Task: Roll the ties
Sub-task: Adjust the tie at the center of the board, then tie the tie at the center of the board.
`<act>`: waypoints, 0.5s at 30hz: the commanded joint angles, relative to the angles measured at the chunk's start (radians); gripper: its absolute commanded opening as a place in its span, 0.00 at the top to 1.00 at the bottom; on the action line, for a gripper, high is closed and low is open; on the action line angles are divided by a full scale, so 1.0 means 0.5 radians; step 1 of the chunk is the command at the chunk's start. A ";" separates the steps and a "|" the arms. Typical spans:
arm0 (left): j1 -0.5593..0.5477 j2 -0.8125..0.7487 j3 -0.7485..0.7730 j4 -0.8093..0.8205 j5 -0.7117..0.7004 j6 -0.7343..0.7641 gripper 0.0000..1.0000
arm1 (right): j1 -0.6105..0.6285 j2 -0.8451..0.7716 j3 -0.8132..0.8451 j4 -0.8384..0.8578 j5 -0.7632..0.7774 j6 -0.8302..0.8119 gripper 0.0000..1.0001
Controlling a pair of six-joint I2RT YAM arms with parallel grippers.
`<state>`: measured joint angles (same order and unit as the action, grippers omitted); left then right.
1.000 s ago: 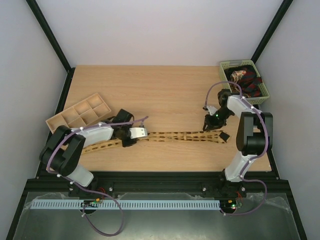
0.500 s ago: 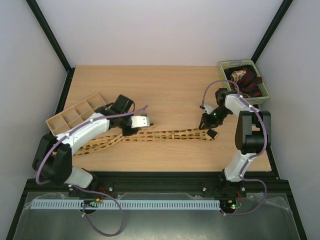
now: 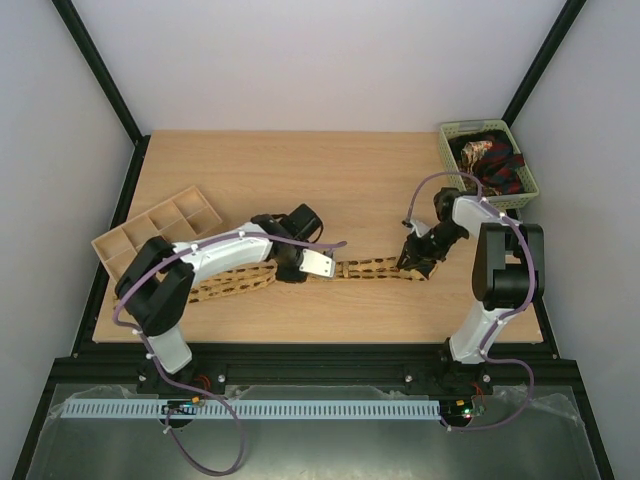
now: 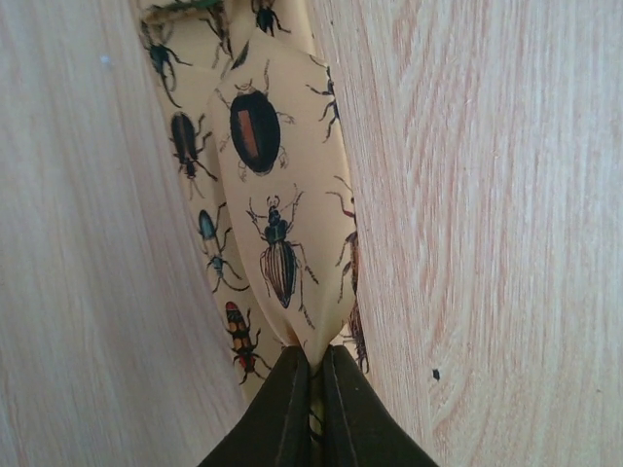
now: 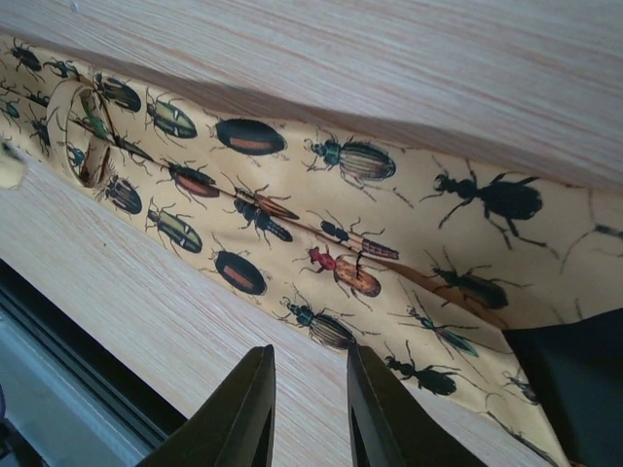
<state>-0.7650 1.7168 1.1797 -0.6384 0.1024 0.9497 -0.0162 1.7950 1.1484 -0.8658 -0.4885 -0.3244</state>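
Observation:
A tan-yellow tie [image 3: 375,268] printed with beetles lies across the table, its narrow part trailing left [image 3: 225,287]. My left gripper [image 3: 318,265] is shut on a pinched fold of this tie [image 4: 263,165], the jaws [image 4: 316,362] closed tight on the fabric. My right gripper [image 3: 415,262] hovers at the tie's wide end. In the right wrist view its fingers [image 5: 255,399] stand a little apart over bare wood, just below the tie's edge [image 5: 331,263], with nothing between them. More ties [image 3: 490,160], dark red and patterned, lie in the basket.
A green basket [image 3: 527,185] stands at the back right corner. A wooden tray with compartments [image 3: 125,232] sits at the left edge. The tie's dark lining [image 5: 569,375] shows at the wide end. The table's near edge [image 5: 58,341] is close to the right gripper.
My left gripper has moved right along the table with the tie's fold in it, bunching the tie shorter. The wide end has slid a little left; the right gripper stays beside it.

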 commanded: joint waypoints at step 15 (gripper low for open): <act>-0.129 0.318 0.205 0.113 -0.210 -0.154 0.97 | -0.004 0.045 -0.060 0.066 -0.126 0.176 0.77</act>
<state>-0.8078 1.8557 1.2533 -0.6003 0.0036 0.8925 -0.0166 1.7950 1.1294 -0.8291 -0.5316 -0.2676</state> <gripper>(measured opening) 0.030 0.224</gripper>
